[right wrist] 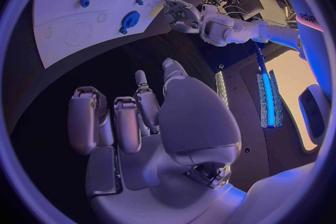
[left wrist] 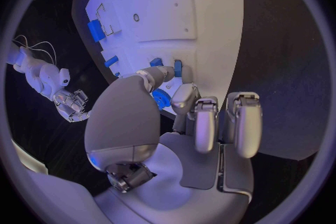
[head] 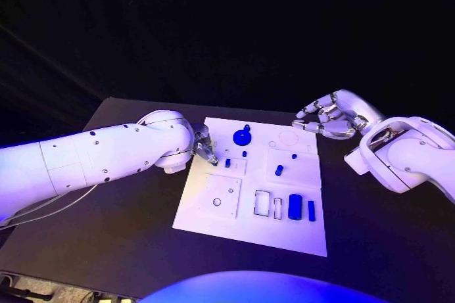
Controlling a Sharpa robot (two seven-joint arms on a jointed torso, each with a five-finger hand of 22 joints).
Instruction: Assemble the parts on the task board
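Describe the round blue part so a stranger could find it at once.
Start at the white task board on the black table. The round blue gear-like part lies near its far edge. The other blue parts are smaller or elongated.

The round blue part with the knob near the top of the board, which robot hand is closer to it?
Left. The left robot hand is over the board's edge just beside the round blue part; the right robot hand hovers off the board, farther away.

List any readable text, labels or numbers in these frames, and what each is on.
No text can be read for certain.
Dark lettering on the white arm at the rim of the right wrist view: cut off and too blurred to read.
Task board: outlines and blue parts, no print.
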